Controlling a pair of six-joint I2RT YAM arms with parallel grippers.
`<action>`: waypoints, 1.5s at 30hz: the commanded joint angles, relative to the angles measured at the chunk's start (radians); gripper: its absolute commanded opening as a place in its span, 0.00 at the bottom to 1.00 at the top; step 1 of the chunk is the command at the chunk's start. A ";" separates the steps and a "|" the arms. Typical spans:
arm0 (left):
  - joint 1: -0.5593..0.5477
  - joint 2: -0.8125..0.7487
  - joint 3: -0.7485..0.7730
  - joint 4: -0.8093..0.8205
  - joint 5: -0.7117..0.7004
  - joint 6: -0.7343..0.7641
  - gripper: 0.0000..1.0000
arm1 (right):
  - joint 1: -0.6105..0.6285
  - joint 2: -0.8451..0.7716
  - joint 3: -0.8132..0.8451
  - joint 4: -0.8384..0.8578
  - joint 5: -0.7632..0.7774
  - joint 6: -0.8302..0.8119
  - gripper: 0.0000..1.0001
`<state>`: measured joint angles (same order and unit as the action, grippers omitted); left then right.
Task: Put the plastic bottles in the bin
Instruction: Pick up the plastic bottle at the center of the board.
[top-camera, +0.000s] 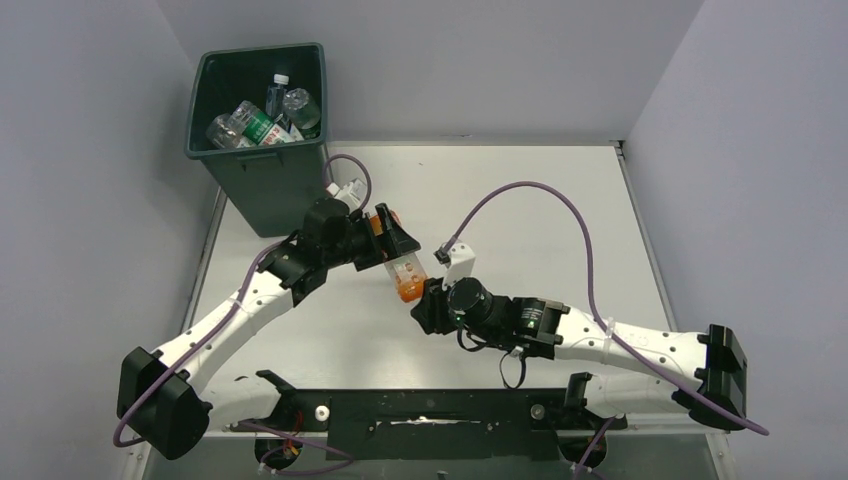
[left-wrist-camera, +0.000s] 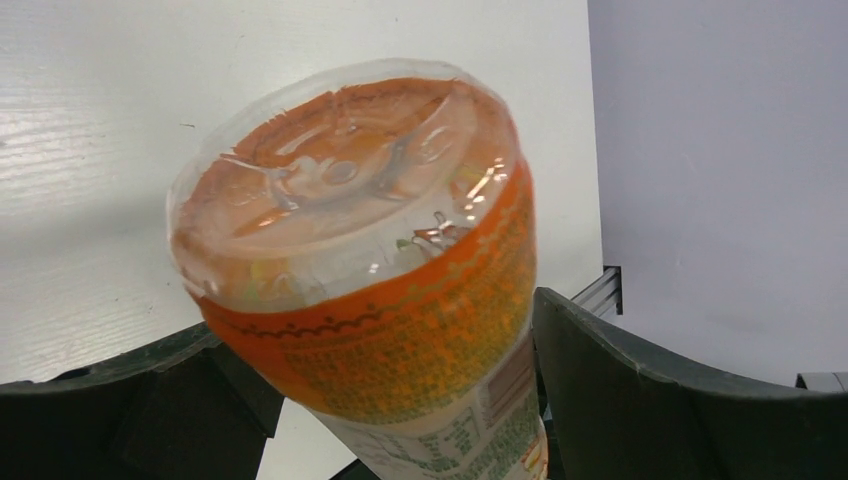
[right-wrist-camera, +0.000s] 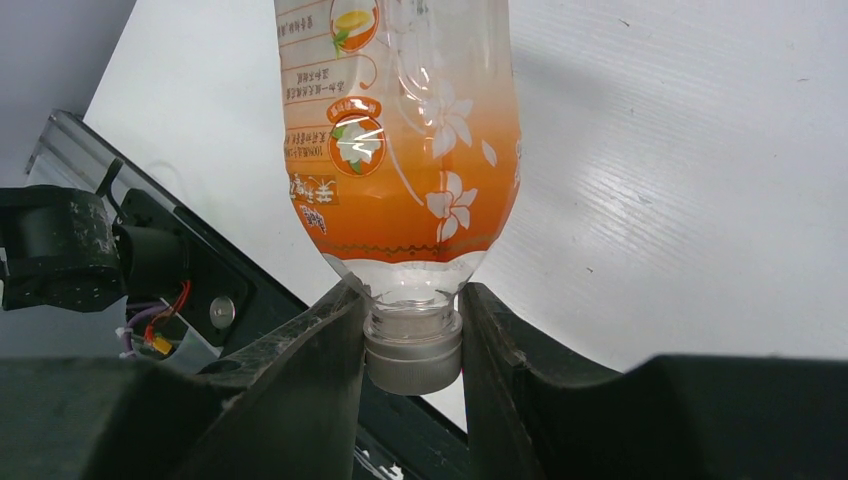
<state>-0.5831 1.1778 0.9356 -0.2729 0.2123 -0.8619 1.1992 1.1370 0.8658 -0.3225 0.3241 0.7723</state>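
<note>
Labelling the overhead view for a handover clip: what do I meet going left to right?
The bin → left gripper → right gripper; the orange bottle spans both grippers, so it is left unplaced.

Bright, even overhead light, soft shadows.
My counter (top-camera: 520, 250) glows almost white, with faint grey shadows beneath my arms toward its near edge. Small glints sparkle on the orange bottle (left-wrist-camera: 350, 200) in my left wrist view, and my dark jaws look soft and underexposed at the bottom of both wrist views.
</note>
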 joint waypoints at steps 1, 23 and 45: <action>-0.007 -0.004 -0.005 0.068 -0.019 -0.002 0.84 | 0.013 -0.050 0.040 0.068 0.054 -0.013 0.26; -0.007 0.005 -0.021 0.084 -0.021 -0.002 0.68 | 0.045 -0.041 0.044 0.066 0.072 -0.008 0.26; 0.001 0.032 0.084 0.005 -0.020 0.058 0.42 | 0.067 -0.054 0.055 0.011 0.090 0.031 1.00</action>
<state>-0.5922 1.2079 0.9398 -0.2726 0.2020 -0.8478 1.2507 1.1210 0.8814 -0.3244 0.3740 0.7895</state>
